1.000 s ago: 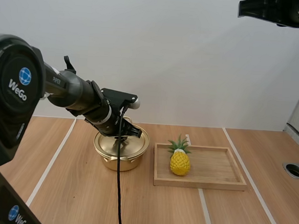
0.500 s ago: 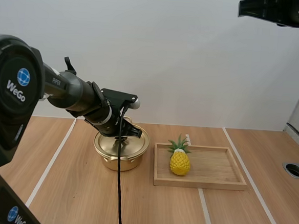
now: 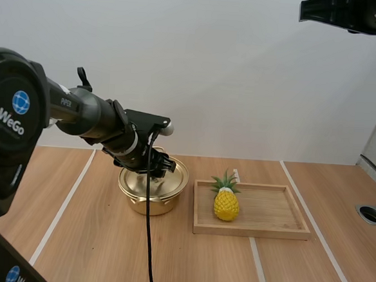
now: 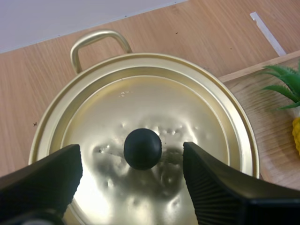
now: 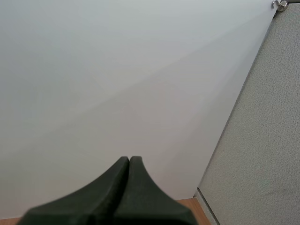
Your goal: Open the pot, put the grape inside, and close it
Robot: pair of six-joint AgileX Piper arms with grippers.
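Wooden table is carrying the gold pot, lid sitting closed on it. Left gripper is hovering over the lid, fingers standing wide apart either side of the black knob, gaps showing on both sides. Right gripper is facing the wall, fingers pressed together on nothing. Pineapple is standing in the wooden tray beside the pot.

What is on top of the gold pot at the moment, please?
Its gold lid, with a black knob at the centre, covers the pot. The open left gripper straddles the knob. The lid hides the pot's inside.
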